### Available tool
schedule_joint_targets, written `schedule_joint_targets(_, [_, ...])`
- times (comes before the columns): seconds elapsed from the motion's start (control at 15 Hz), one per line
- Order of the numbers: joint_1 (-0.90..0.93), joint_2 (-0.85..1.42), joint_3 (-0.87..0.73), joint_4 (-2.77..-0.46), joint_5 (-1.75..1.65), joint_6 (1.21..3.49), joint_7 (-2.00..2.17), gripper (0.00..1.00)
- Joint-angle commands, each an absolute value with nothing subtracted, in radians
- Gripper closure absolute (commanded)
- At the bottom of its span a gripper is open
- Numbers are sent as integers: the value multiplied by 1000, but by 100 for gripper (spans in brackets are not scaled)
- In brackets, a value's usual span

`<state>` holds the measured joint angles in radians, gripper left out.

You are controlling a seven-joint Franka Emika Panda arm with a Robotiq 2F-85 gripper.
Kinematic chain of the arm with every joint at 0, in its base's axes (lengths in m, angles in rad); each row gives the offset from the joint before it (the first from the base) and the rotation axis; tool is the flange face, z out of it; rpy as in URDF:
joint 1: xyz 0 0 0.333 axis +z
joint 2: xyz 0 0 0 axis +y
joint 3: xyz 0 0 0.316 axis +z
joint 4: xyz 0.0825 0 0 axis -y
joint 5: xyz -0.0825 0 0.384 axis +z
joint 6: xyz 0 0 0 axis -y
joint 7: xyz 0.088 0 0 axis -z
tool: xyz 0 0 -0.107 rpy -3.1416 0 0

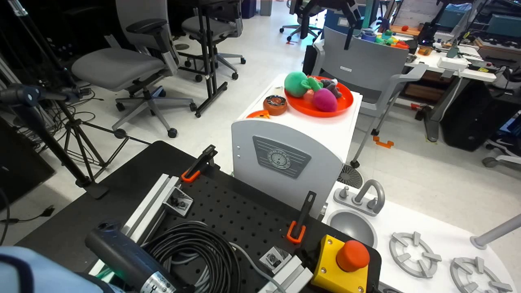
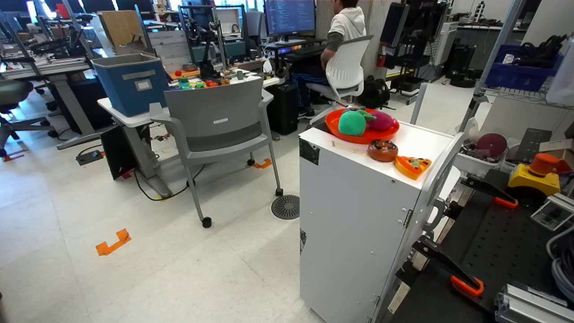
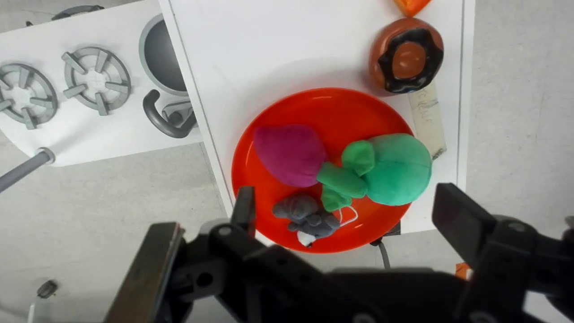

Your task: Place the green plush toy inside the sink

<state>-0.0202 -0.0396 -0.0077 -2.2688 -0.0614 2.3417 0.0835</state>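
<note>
In the wrist view we see our black gripper [image 3: 345,202], jaws spread; the round green plush toy [image 3: 398,171] on a round red plate [image 3: 341,107]; the grey sink [image 3: 162,56] left.

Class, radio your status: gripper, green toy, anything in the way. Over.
Gripper open, empty. Green toy on red dish, not in sink. Magenta toy shares dish, might crowd the grasp.

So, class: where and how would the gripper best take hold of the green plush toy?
Likely by the green plush toy's round body, from above: most of its top shows uncovered in the wrist view, and its rounded sides suit a two-sided squeeze. Avoid the green stem beside it.
</note>
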Motion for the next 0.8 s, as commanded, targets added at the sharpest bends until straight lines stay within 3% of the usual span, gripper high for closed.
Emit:
schedule_joint_targets(0.0, [-23, -14, -20, -2243, 0, 2349, -25, 0])
schedule_joint_targets(0.73, [-23, -22, -22, -2255, -28, 2324, -27, 0])
